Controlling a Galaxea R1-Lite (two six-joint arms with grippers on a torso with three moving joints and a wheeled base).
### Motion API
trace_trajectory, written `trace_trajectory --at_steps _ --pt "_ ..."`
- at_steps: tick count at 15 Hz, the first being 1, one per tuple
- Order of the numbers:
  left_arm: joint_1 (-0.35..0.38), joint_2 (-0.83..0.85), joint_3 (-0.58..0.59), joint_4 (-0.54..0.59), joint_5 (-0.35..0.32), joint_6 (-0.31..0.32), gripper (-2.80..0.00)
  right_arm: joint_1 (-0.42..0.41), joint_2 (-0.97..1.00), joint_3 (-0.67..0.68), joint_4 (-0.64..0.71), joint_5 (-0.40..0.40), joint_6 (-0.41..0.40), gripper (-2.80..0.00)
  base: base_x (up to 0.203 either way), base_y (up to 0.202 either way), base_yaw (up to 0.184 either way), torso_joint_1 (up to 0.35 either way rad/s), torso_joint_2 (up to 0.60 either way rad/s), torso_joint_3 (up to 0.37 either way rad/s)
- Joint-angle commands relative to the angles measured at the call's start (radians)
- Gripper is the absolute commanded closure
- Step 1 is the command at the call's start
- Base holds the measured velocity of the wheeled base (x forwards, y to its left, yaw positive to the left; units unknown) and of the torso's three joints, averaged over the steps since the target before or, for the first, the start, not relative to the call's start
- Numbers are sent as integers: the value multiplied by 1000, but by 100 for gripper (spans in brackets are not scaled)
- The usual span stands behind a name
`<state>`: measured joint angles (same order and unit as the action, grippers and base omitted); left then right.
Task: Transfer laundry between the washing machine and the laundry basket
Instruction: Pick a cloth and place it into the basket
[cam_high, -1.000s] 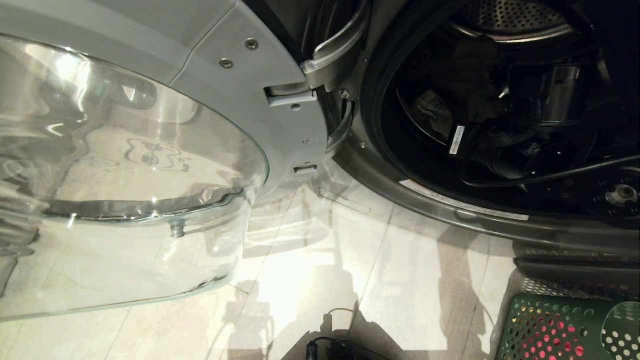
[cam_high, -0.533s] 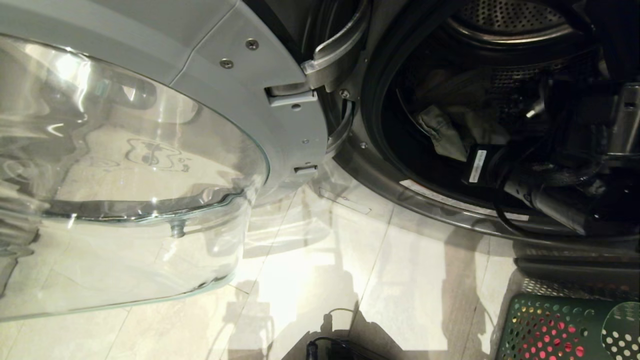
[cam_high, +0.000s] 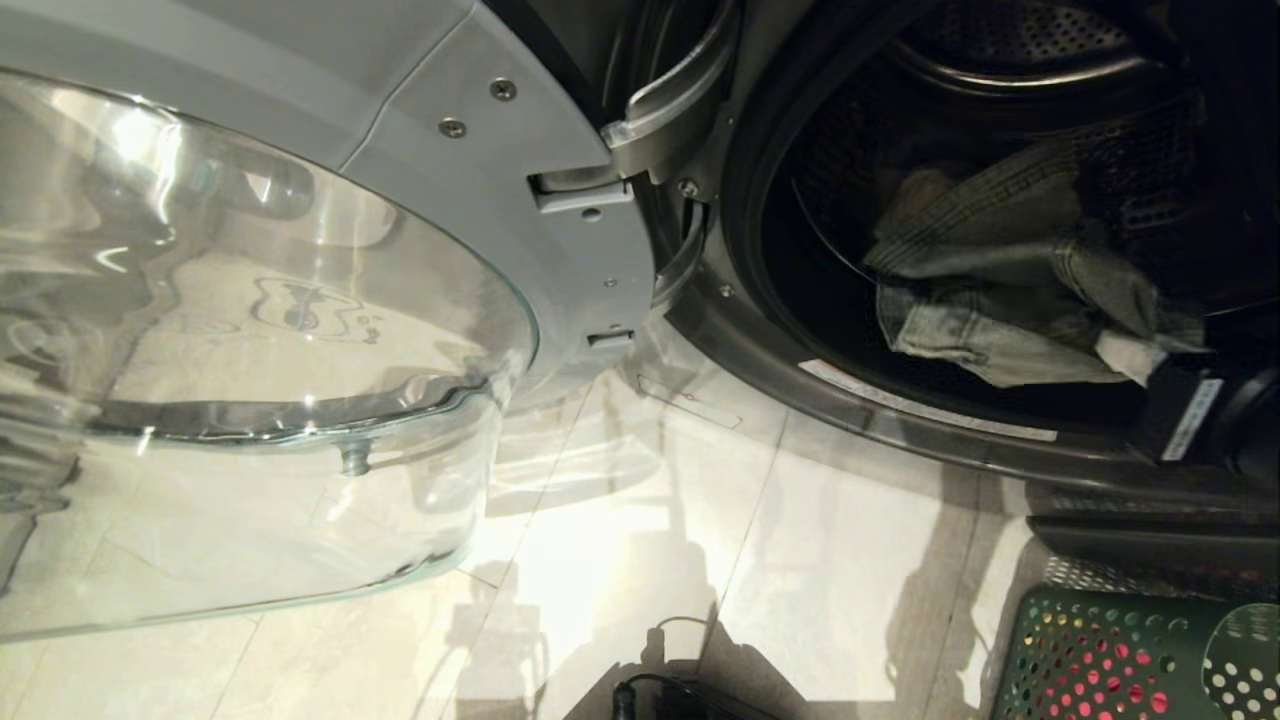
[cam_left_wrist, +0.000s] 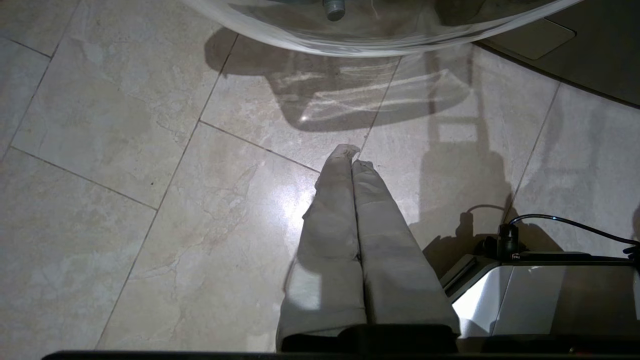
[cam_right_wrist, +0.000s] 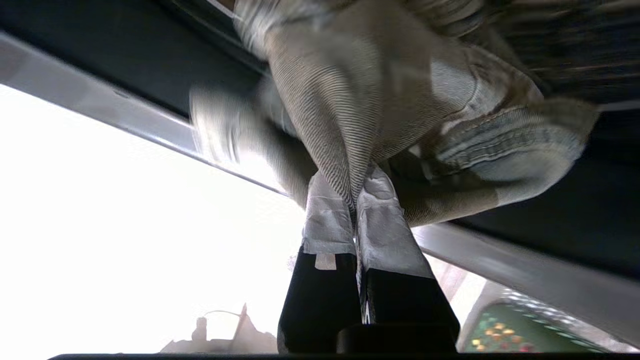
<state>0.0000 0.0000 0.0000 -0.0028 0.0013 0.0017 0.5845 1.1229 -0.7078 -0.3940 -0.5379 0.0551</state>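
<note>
The washing machine (cam_high: 900, 420) stands with its door swung open and its drum mouth at the upper right of the head view. A faded grey-green denim garment (cam_high: 1010, 300) hangs bunched in the drum mouth, above the lower rim. My right gripper (cam_high: 1135, 358) is shut on a fold of it at the right side of the opening. The right wrist view shows the taped fingertips (cam_right_wrist: 356, 195) pinching the striped denim cloth (cam_right_wrist: 400, 100). The green laundry basket (cam_high: 1120, 650) sits on the floor below the machine, red and yellow cloth showing through its holes. My left gripper (cam_left_wrist: 352, 161) hangs shut and empty over the floor tiles.
The open glass door (cam_high: 250, 350) fills the left of the head view, close above the floor. My base with a black cable (cam_high: 660, 695) is at the bottom centre. The machine's rim bar (cam_right_wrist: 525, 275) runs just under the held cloth. Pale floor tiles (cam_high: 800, 560) lie between door and basket.
My right arm has drawn back out of the drum toward the right, pulling the denim garment up and forward into the drum mouth. The left arm has not moved.
</note>
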Motion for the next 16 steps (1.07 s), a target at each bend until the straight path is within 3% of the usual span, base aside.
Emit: trace_trajectory --at_steps 1,8,11,13,16 --pt "0 2 0 0 0 0 0 10 -209 74 -2 -1 -23 0 0 0 0 0 0 0" --pt "0 2 0 0 0 0 0 135 -474 91 47 6 -113 0 0 0 0 0 0 0" --pt "0 2 0 0 0 0 0 199 -585 2 253 34 -119 0 0 0 0 0 0 0" --pt "0 2 0 0 0 0 0 253 -663 -111 463 52 -119 0 0 0 0 0 0 0" --pt "0 2 0 0 0 0 0 316 -744 -178 616 84 -120 0 0 0 0 0 0 0"
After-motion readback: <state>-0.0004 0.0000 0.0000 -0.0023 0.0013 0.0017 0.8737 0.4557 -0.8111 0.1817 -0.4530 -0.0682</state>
